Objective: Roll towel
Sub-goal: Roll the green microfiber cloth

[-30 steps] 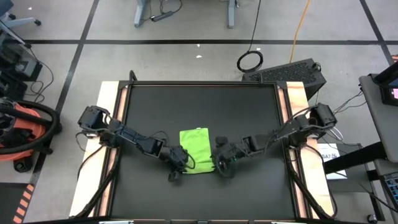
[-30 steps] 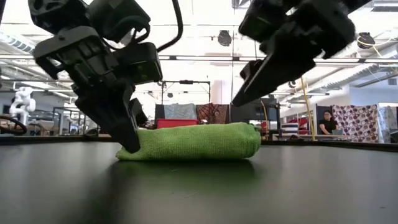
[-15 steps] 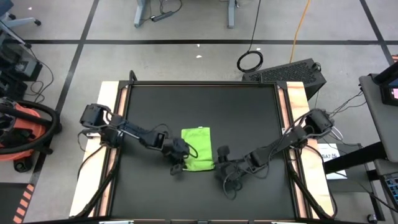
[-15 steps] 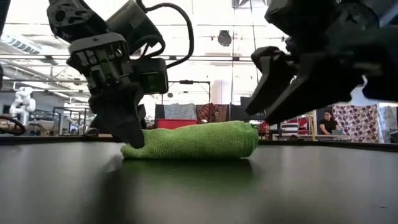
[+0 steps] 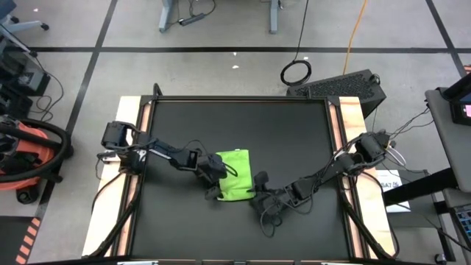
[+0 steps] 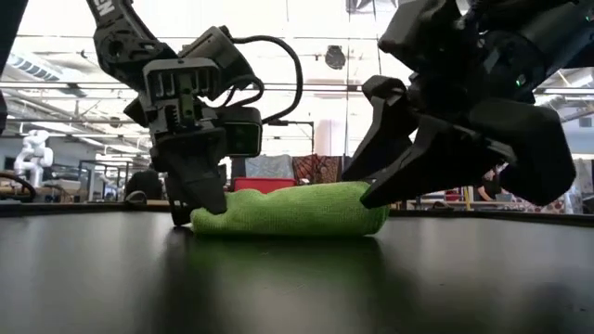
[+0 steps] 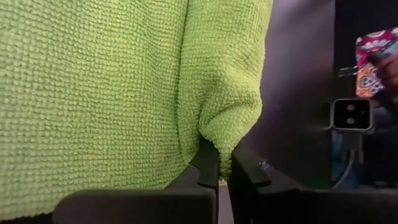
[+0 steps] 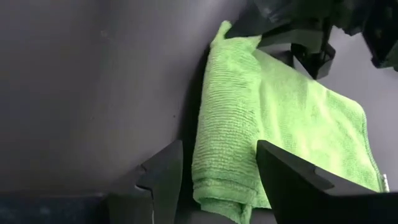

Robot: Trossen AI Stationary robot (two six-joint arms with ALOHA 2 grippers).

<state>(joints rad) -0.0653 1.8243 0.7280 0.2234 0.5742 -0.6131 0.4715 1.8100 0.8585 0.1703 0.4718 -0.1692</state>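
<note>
The lime-green towel (image 5: 235, 175) lies on the black table (image 5: 294, 125), a little toward the near edge. Its near edge is rolled into a thick roll (image 8: 224, 124). My left gripper (image 5: 215, 193) is at the roll's left end, shut on it. My right gripper (image 5: 257, 195) is at the roll's right end (image 8: 219, 186). It is open, with one finger (image 8: 163, 169) on the roll's near side and the other (image 8: 283, 171) over the flat cloth on its far side. In the low view both grippers (image 6: 200, 209) (image 6: 376, 190) slant down onto the towel's two ends. My left gripper pinches the left end of the towel's roll (image 7: 217, 138) between its two fingers; a small bulge of folded cloth sits at their tips. The fingers slant down from the table's left. The towel lies on the table. Whether my right gripper's fingers touch the towel cannot be told.
Wooden rails (image 5: 131, 125) run along the table's left and right sides. Bare black tabletop lies on the far side of the towel and toward both sides. A black keyboard-like box (image 5: 342, 85) and a cable coil (image 5: 296, 72) sit on the floor past the far right corner.
Both grippers have sunk toward the towel's ends, and both have rolled about their own pointing lines. The right arm has swung toward the near edge, and its fingers now straddle the roll's right end. The towel's left end has shifted a little toward the right.
</note>
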